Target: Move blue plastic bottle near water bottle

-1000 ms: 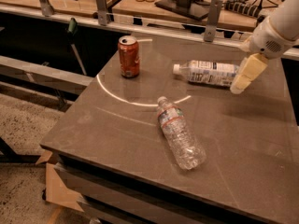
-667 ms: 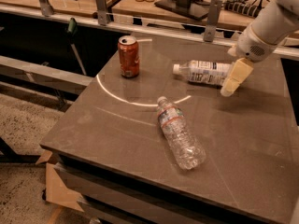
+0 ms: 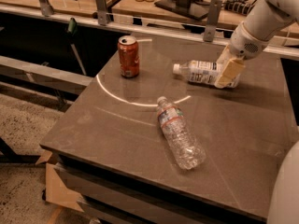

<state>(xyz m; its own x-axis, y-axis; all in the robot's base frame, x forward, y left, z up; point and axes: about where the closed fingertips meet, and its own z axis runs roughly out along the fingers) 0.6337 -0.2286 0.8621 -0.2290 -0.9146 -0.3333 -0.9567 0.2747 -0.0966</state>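
On the dark bench [image 3: 243, 143] the blue bottle [image 3: 201, 72] lies on its side toward the far right, its white cap pointing left. The pincer [image 3: 229, 71] is at the bottle's base end and covers that end from the front. The water bottle [image 3: 180, 134] lies on its side nearer the front edge with its cap toward the back, apart from the blue bottle, and a red can [image 3: 128, 56] stands upright at the back left, well apart from both bottles.
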